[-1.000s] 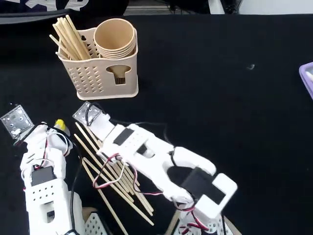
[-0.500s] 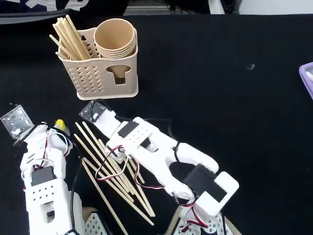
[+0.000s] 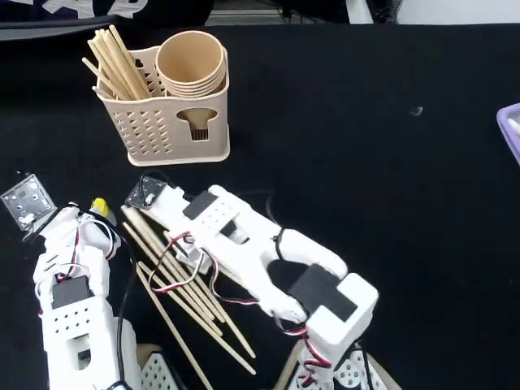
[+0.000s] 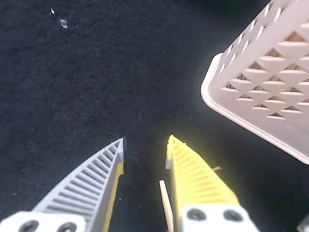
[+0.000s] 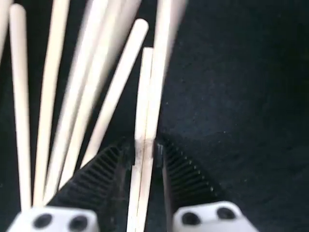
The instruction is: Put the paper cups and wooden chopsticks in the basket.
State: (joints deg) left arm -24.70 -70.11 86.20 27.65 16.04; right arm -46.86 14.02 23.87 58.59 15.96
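Observation:
A beige perforated basket point(image 3: 171, 122) stands at the back left, holding a stack of paper cups point(image 3: 191, 61) and several wooden chopsticks point(image 3: 118, 61). More loose chopsticks point(image 3: 191, 313) lie fanned on the black cloth in front of it. The right arm point(image 3: 244, 252) stretches across that pile. In its wrist view my right gripper point(image 5: 145, 147) is shut on a pair of chopsticks point(image 5: 150, 92), with other sticks point(image 5: 53, 96) lying beside them. The left arm point(image 3: 73, 276) rests at the front left. My left gripper point(image 4: 145, 150) is open and holds nothing, close to the basket's corner point(image 4: 260, 72).
A purple object point(image 3: 510, 126) pokes in at the right edge. The black cloth to the right of the basket and arms point(image 3: 390, 179) is free room. A single chopstick tip point(image 4: 165, 208) lies beside the left gripper's yellow finger.
The right arm's wrist swung slightly toward the basket, then came back down-left over the loose chopsticks. The left arm has not moved.

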